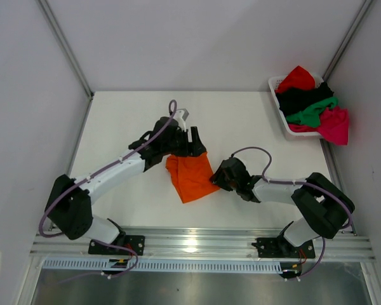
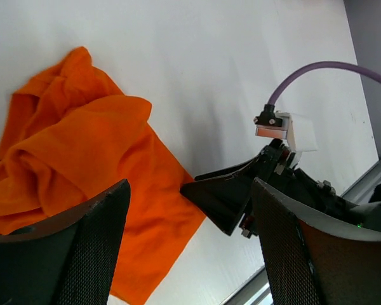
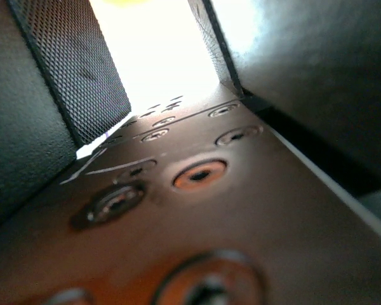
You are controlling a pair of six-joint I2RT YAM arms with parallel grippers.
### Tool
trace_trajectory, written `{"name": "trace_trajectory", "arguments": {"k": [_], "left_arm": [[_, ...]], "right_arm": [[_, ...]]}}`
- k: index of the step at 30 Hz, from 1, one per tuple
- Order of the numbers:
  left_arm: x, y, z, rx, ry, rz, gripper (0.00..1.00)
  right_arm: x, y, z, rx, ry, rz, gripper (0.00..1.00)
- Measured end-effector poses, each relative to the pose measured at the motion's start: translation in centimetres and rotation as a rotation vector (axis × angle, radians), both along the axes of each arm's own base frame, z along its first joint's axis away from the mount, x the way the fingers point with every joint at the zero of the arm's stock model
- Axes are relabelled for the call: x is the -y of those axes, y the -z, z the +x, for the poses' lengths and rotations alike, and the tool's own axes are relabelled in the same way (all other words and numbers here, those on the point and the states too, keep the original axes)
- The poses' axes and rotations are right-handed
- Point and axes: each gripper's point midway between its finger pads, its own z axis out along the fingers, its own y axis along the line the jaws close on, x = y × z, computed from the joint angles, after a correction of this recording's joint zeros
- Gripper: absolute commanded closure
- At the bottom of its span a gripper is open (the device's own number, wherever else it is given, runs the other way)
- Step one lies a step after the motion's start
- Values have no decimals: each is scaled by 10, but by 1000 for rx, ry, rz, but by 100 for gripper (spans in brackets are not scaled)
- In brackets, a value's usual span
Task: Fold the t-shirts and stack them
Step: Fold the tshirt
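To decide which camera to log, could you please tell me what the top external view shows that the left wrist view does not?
Only top external: the white basket at the far right, holding the red, black, green and magenta-pink shirts. Only left wrist: the textured pads of the left end effector, spread apart, and the cloth's folds close up. Both: the orange shirt on the table, with the right end effector at its edge.

White table [image 1: 241, 114], crumpled orange t-shirt [image 1: 190, 178], white basket [image 1: 282, 122] far right
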Motion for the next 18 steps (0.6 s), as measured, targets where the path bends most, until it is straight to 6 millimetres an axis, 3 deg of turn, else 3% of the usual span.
{"name": "trace_trajectory", "arguments": {"k": [4, 11, 18], "left_arm": [[11, 30, 0, -71, 24, 17, 21], [13, 76, 11, -156, 6, 84, 21], [-12, 118, 31, -230, -120, 182, 22]], "right_arm": [[0, 0, 0, 0, 0, 0, 57], [0, 0, 0, 0, 0, -1, 58], [7, 0, -5, -6, 5, -16, 57]]}}
